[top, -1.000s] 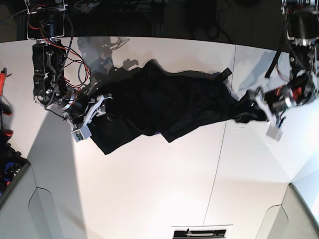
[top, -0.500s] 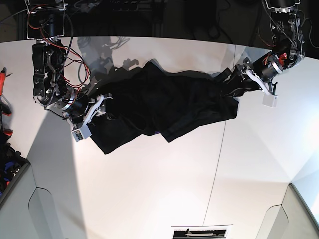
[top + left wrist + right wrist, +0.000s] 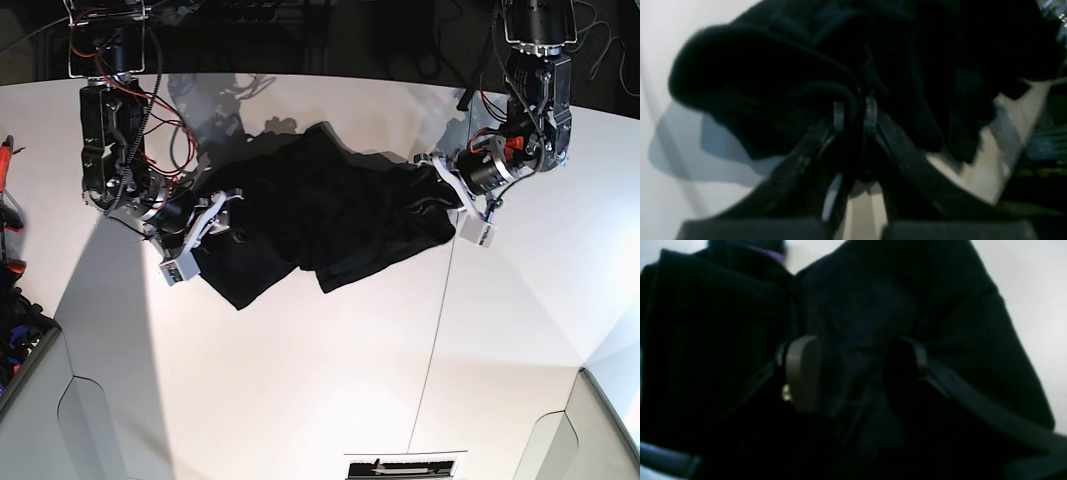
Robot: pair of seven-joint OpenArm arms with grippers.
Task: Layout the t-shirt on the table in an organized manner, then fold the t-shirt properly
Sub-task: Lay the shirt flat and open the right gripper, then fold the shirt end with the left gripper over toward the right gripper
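Base view: the t-shirt (image 3: 320,215) lies bunched in a dark, irregular band across the upper middle of the table (image 3: 300,380), running from the left of the picture to just right of centre. Its lower edge is ragged, with one corner hanging down near the left end and another pointed corner below the middle. No printed graphic shows; only black cloth is visible, heavily folded over itself.

Right gripper (image 3: 215,215), on the picture's left, sits at the shirt's left end. In the right wrist view its two fingers (image 3: 801,373) are shut with a thin layer of cloth pressed between them, so it is clamped on the shirt. A sliver of purple shows at the upper edge of that view.

Left gripper (image 3: 445,190), on the picture's right, sits at the shirt's right end. The left wrist view shows its fingertips (image 3: 838,115) drawn nearly together, with a fold of black cloth pinched in the narrow slot between them. The cloth beyond them rises in a rounded hump, casting a shadow on the white surface.

Open room: the whole near half of the table is bare white, crossed by a thin dark seam (image 3: 440,330) running down from the shirt's right end. Cut-out corners sit at lower left and lower right. Bare surface also lies to the right of the left arm and behind the shirt up to the far edge.
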